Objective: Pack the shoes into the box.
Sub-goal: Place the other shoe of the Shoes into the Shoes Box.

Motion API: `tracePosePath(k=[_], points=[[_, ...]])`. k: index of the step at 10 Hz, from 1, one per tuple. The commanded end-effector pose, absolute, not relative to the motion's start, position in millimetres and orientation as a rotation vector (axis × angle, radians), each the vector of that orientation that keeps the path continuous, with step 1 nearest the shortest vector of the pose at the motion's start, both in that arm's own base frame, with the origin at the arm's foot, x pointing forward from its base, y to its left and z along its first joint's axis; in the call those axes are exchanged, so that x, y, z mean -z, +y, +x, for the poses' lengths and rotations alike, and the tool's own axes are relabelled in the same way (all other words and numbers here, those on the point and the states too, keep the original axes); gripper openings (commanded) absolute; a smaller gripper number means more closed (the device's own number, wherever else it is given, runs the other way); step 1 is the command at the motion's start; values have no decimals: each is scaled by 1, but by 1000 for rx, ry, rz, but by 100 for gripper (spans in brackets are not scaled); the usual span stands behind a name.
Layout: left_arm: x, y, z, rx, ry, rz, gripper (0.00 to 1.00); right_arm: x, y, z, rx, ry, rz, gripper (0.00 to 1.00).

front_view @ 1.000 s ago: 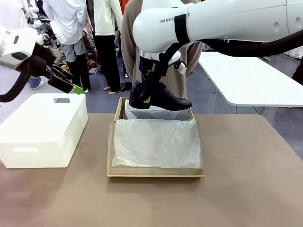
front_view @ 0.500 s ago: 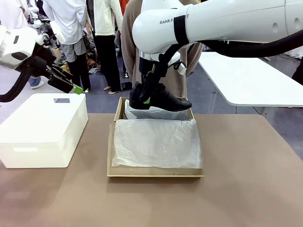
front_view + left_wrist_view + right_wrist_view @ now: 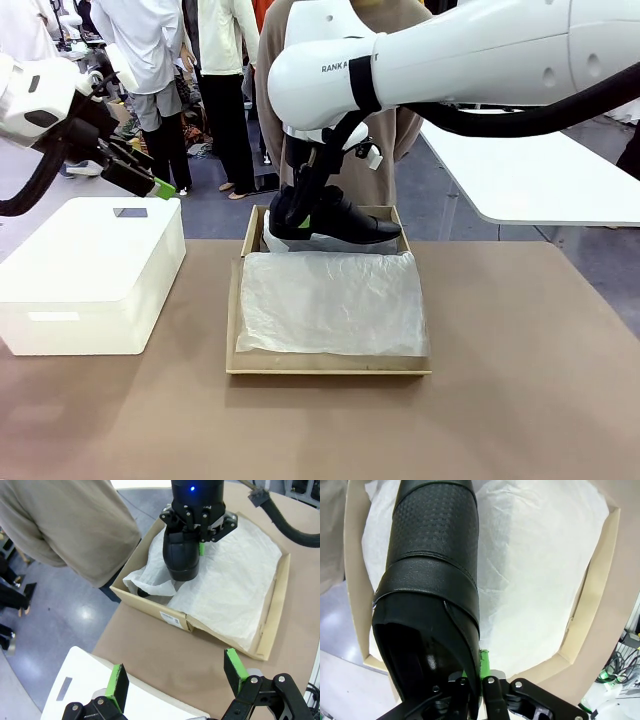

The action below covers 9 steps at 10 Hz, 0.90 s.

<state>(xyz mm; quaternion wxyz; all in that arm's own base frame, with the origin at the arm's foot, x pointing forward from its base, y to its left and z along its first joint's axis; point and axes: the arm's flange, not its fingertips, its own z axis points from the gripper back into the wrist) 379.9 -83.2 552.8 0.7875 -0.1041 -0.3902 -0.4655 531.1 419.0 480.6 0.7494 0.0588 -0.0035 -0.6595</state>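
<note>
Right end effector (image 3: 308,208) (image 3: 479,666): clamped on the heel end of one glossy black shoe (image 3: 340,220) (image 3: 182,555) (image 3: 435,565), one finger inside the opening and one outside; toe pointing toward the robot's right in the front view. Shoe placement: low over the far compartment of the box (image 3: 236,330) (image 3: 150,607) (image 3: 592,590), within its walls, just above the crinkled white tissue paper (image 3: 330,300); contact between sole and tissue impossible to judge. Box: tan cardboard, open, flap lying flat toward the robot and draped with tissue; sits mid-counter (image 3: 500,400), with a person (image 3: 270,110) in a tan garment standing just behind it. Left end effector (image 3: 140,178) (image 3: 176,672): jaws spread wide, nothing between them; hangs above the far edge of the white box (image 3: 90,270), well apart from the shoebox. Dark patch (image 3: 142,592) under a tissue fold near the person's side of the box: possibly the other shoe, too hidden to tell. Progress, as a judgement: first placement nearly made but not released; remaining, by the look of it, setting this shoe down, letting go, accounting for its mate, folding the tissue over and closing the flap.
</note>
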Motion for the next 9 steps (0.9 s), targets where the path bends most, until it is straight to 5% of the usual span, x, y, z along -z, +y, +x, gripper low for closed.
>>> tracePosePath(k=[1,9], points=[[-553,-84,380,1003,-851,-235,100,-481,429,540,1503,-52,122,0],[-553,-84,380,1003,-851,-235,100,-441,439,547,1475,-39,95,0]])
